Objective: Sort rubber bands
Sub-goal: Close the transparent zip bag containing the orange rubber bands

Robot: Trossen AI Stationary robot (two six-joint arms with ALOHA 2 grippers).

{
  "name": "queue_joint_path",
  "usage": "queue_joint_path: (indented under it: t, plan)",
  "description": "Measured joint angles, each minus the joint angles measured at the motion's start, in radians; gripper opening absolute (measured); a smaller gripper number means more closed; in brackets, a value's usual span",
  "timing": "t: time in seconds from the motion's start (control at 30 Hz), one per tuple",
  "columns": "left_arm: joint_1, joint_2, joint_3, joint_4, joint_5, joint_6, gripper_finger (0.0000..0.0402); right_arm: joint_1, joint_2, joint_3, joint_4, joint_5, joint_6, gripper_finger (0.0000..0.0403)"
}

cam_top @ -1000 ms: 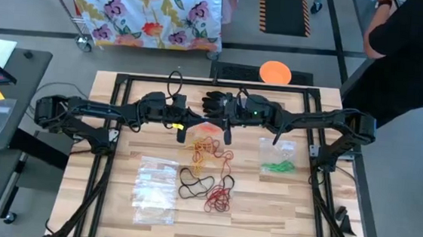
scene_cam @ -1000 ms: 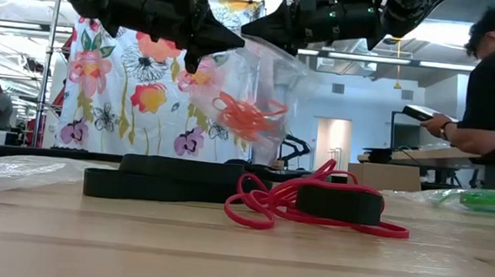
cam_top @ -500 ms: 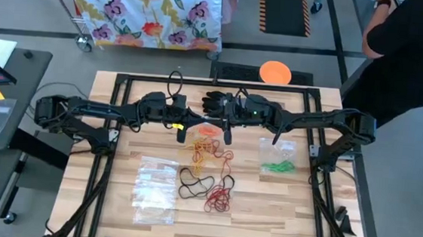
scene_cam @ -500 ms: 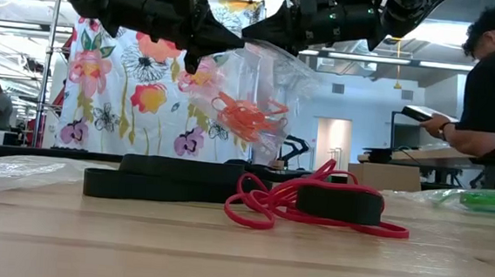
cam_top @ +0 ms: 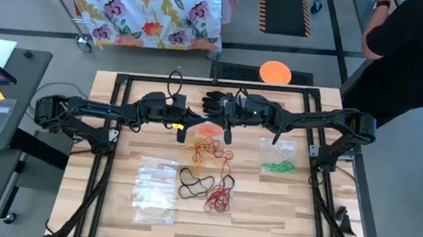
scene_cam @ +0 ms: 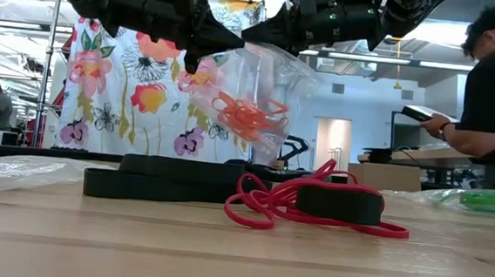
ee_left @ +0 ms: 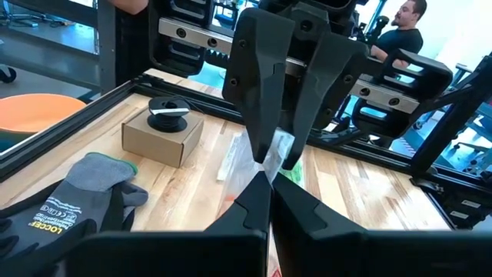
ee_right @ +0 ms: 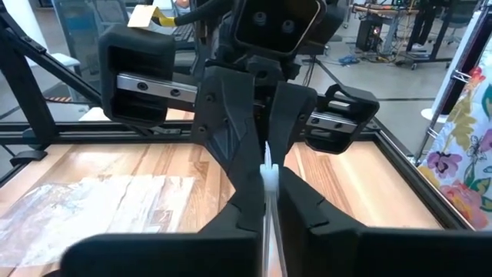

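Observation:
A clear plastic bag [scene_cam: 264, 87] with orange rubber bands [scene_cam: 247, 117] inside hangs above the table's far middle, between my two grippers. My left gripper [cam_top: 191, 123] and my right gripper [cam_top: 221, 124] face each other, both shut on the bag's top. On the wood below lie loose rubber bands: yellow, orange and red [cam_top: 206, 154], black [cam_top: 195, 184] and red [cam_top: 219, 199]. A bag with green bands [cam_top: 277, 163] lies flat at the right. My left gripper pinches the bag's top edge [ee_left: 264, 166] between its two fingers, coming nearly level from the table's left. The bag hangs below, clear of the table. My right gripper pinches the bag's white top strip [ee_right: 269, 174] between its two fingers, coming nearly level from the table's right, opposite my left gripper.
A black glove [cam_top: 217, 101] lies just behind the grippers, next to a small cardboard box [ee_left: 161, 135]. Clear bags [cam_top: 154, 190] lie at the near left. A black frame [cam_top: 124, 76] rims the table. A person in black [cam_top: 410, 51] stands beyond the far right corner.
Both arms have kept their place. The hanging bag's walls and the orange bands inside it have shifted a little.

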Motion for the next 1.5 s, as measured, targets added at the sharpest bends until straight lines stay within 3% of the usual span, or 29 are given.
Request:
queue_joint_path:
  t: [0.2, 0.33, 0.57, 0.73, 1.2, 1.5]
  plan:
    - [-0.015, 0.000, 0.000, -0.012, -0.003, 0.083, 0.0014, -0.002, 0.000, 0.000, -0.001, 0.000, 0.000, 0.0013]
    - [-0.029, 0.000, 0.000, -0.024, -0.044, 0.159, 0.0063, -0.003, 0.000, 0.000, 0.000, 0.000, 0.000, 0.0013]
    - [-0.029, -0.005, 0.000, -0.024, -0.088, 0.132, 0.0170, -0.016, -0.009, 0.000, -0.044, 0.000, 0.002, 0.0013]
    - [-0.028, -0.042, 0.000, -0.026, -0.085, 0.106, 0.0205, -0.022, -0.009, -0.001, -0.055, 0.000, 0.003, 0.0012]
    - [-0.028, -0.044, 0.000, -0.053, -0.096, 0.112, 0.0172, -0.018, -0.009, -0.001, -0.037, -0.028, 0.018, 0.0015]
    - [-0.029, -0.044, 0.000, -0.046, -0.097, 0.140, 0.0071, -0.013, -0.008, -0.001, -0.034, -0.030, 0.019, 0.0016]
